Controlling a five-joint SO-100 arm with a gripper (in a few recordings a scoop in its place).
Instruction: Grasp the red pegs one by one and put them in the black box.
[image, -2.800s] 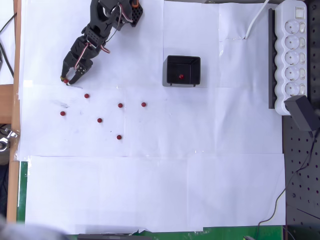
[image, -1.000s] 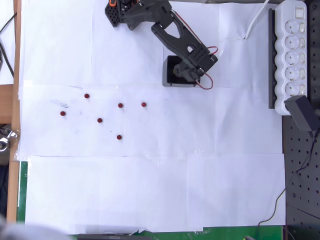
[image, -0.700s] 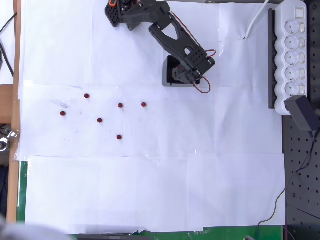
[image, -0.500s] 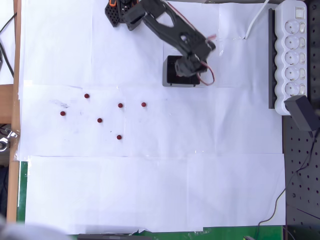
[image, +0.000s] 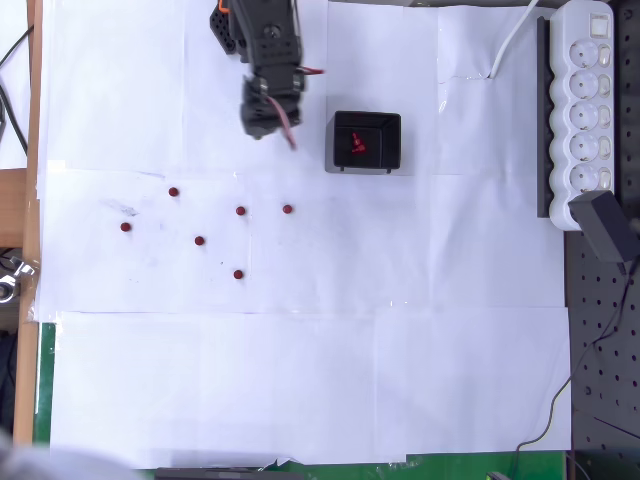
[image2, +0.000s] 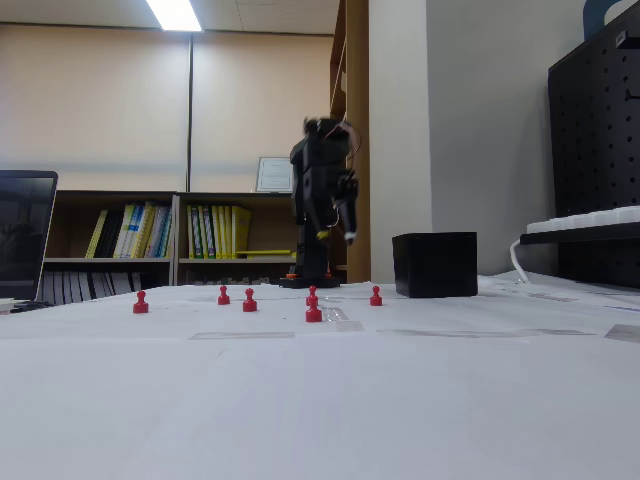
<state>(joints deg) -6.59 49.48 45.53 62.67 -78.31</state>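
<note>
Swung away from the black box (image: 366, 141) since half a second earlier, the arm had folded back toward its base, and the gripper (image: 258, 122) hung at about nine o'clock of the box, well apart from it, in the overhead view. Whether its fingers were spread or pressed together could not be told; the fixed view showed the arm (image2: 320, 195) blurred and raised above the table. Inside the box lay red pegs (image: 357, 147), close together. Six more pegs stood on the white paper (image: 300, 380) at about seven to eight o'clock of the box, the nearest (image: 287, 209) just below the gripper, the farthest (image: 125, 227) toward the left edge. A white power strip (image: 588, 100) lay at three o'clock.
</note>
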